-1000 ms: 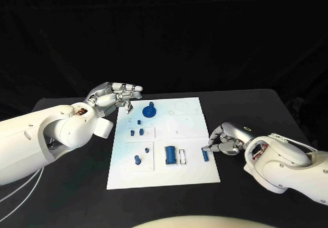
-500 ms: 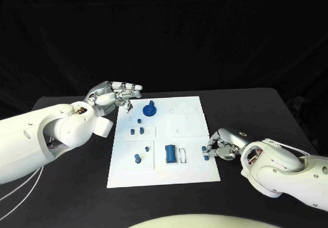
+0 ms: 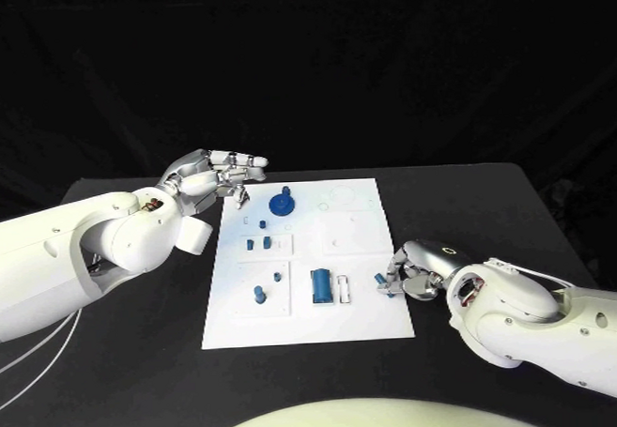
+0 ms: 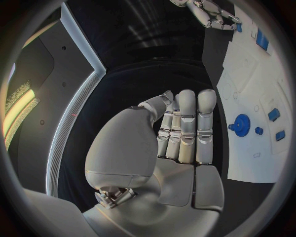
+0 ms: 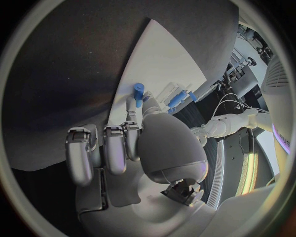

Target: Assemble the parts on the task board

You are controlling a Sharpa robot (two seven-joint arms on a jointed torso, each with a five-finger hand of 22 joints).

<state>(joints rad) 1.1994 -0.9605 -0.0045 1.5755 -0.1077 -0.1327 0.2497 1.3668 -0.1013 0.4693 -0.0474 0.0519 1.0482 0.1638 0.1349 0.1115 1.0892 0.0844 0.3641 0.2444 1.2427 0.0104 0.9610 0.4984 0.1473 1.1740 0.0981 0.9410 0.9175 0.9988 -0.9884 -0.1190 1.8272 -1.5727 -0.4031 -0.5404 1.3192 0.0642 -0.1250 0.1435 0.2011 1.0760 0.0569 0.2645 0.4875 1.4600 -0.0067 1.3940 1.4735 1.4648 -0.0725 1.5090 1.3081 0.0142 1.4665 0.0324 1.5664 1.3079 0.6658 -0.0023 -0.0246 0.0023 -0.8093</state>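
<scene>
We have our right hand [image 3: 417,277] at the near right edge of the task board [image 3: 357,235], pinching a small blue peg [image 3: 384,280] between thumb and fingertip; the right wrist view shows the peg [image 5: 138,92] standing out just past the fingertips, over the board's edge. Our left hand [image 3: 215,177] hangs released beside the board's far left corner, fingers straight and together, holding nothing.

What worries us most is the grip. Only the tips hold the peg, so any twist of the wrist could tilt it or let it slip onto the bench [image 3: 138,351]. We also judge that the peg may meet the board off its hole and jam or skid.

Counting blue parts on the board as well as we can: one gear [image 3: 281,208] just beside the left hand, with a small knob next to it; two short pegs [image 3: 257,243] in a recessed tile further from that hand; two more small pieces [image 3: 264,288] in the next tile; and one tall block [image 3: 319,285] just beside the right hand's fingertips. With the held peg, that makes eight. Smaller pieces may escape us.
</scene>
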